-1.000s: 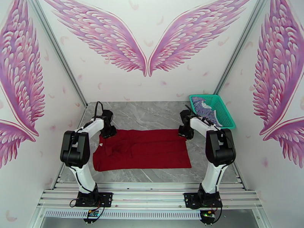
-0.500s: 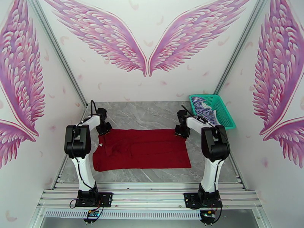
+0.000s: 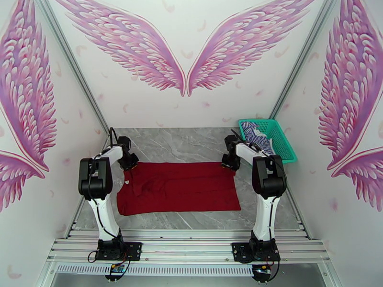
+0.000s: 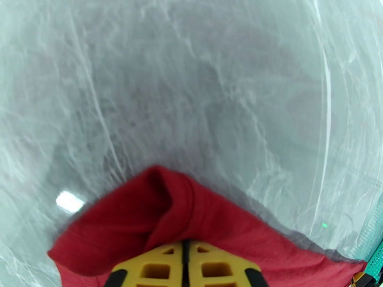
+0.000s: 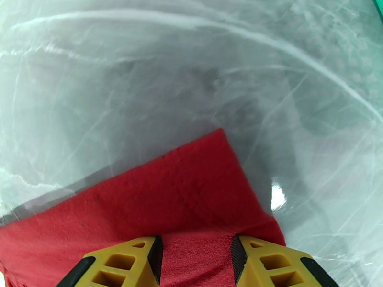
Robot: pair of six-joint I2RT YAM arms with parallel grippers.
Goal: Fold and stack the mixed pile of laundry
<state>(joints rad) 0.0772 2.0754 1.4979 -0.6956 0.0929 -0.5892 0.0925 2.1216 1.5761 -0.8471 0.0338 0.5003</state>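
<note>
Red T-shirt fold in left claw

Teal basket on marble table

we see the t-shirt lying spread on the table, midway between its left and right edges. the left gripper sits at the t-shirt's far left corner, the right gripper at its far right corner. behind and right of that, in the table's far right corner, stands the basket, with the second shirt inside it.
</note>
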